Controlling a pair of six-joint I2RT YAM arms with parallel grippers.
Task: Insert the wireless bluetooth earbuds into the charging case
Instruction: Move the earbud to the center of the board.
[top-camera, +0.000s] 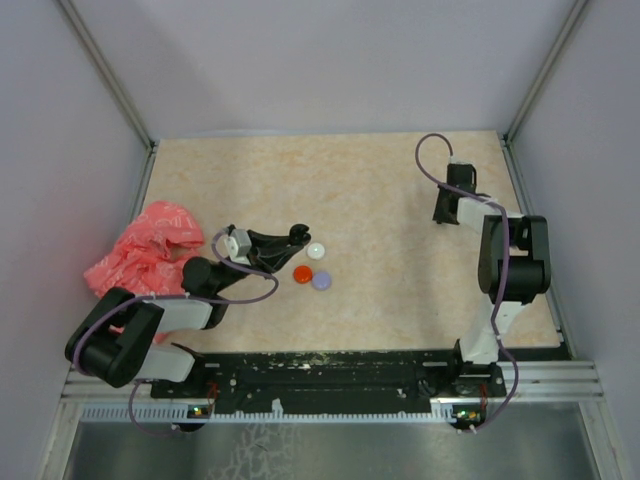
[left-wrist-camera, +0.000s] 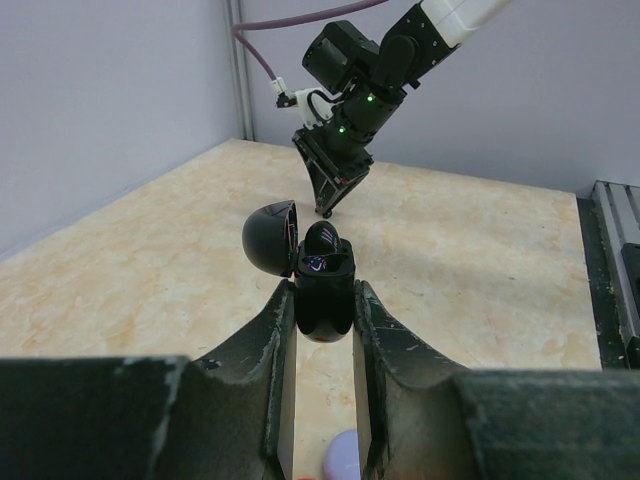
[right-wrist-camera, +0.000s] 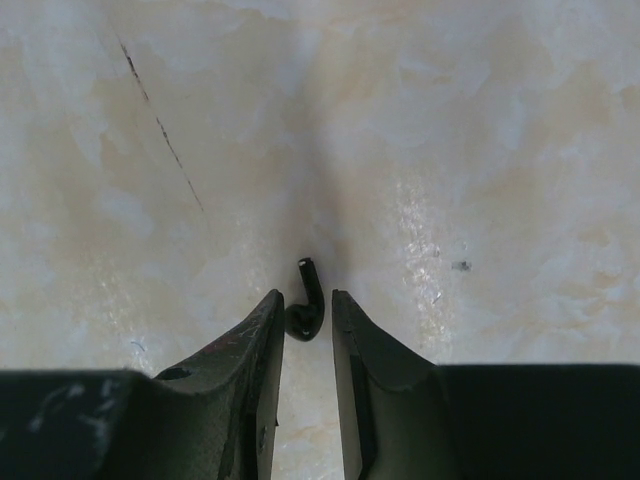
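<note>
The left claw is pressed together on the black rounded plastic charging case. Its 2 fingers pinch the lower body of the case from both sides. In my judgement the case is held this way so that its mouth faces up and the hinged lid, which is swung open to one side, leaves the sockets free. Something dark and round sits in the mouth of the case, and I cannot tell if it is an earbud.

Well apart from the charging case, to its right and further back, 1 small black stemmed plastic earbud lies flat on the beige marbled table. The right claw stands over it with a narrow gap, and the round head of the earbud is between the 2 fingertips. I cannot tell if they press it. It seems the claw comes from above because a thing this small and flat offers no other side to take.

The left arm lies low over the table, with its forearm nearly level and reaching toward the middle. The right arm stands tall with its elbow folded, and its claw points down at a slant.

Just beside the case, on its near side, there are 3 round discs: white, red and lilac. A crumpled pink plastic bag lies to the left of the case.
</note>
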